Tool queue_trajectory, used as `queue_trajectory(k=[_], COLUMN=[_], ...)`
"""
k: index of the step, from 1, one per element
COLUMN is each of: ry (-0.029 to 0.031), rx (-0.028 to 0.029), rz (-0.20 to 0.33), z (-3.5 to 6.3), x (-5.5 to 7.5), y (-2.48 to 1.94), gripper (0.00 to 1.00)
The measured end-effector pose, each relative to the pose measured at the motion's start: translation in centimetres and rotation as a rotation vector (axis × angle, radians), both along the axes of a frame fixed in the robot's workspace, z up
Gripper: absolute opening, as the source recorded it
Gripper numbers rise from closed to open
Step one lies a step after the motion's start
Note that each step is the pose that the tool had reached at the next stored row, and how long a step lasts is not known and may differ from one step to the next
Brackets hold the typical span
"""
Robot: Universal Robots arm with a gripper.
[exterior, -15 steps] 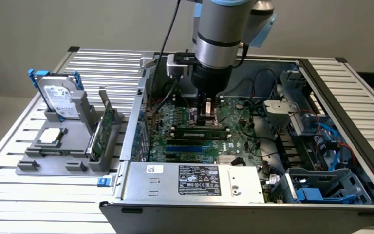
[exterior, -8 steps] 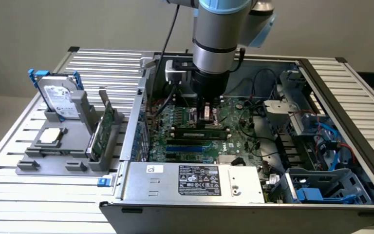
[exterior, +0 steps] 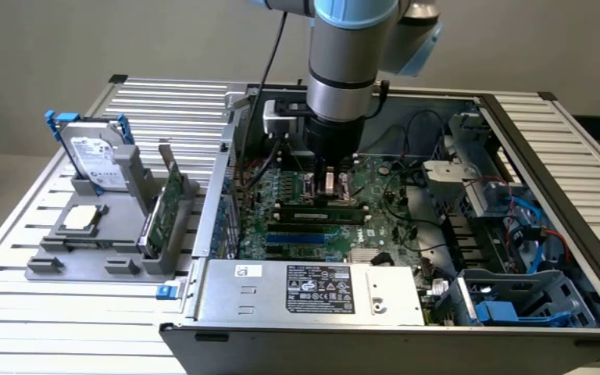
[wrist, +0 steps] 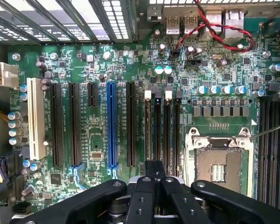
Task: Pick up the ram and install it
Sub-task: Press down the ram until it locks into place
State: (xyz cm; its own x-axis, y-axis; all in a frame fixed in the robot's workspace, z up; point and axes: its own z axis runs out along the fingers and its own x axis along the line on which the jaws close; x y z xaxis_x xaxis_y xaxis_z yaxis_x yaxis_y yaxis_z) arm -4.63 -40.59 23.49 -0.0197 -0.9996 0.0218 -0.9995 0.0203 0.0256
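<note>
Green board [exterior: 326, 215] lying under the claw [wrist: 154, 179] — fingers sitting closed, nothing visibly held; ram [exterior: 326, 209] already sitting in its slot — install looking nearly done.

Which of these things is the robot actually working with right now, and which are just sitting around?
In the job:
- gripper, lowered inside the open computer case
- memory slots on the motherboard, just ahead of the gripper

Lying about:
- hard drive with blue handles
- wide green card
- grey holder they stand in
</note>
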Motion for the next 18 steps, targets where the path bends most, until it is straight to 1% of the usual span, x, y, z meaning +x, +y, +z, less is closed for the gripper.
queue_trajectory(k=[13,18], ry=[0.0001,-0.0002], rx=[-0.0015,-0.0010], rz=[0.000,0.000], z=[-0.70,-0.89], x=[-0.01,-0.01], y=[0.03,0.04], gripper=[0.11,0.11])
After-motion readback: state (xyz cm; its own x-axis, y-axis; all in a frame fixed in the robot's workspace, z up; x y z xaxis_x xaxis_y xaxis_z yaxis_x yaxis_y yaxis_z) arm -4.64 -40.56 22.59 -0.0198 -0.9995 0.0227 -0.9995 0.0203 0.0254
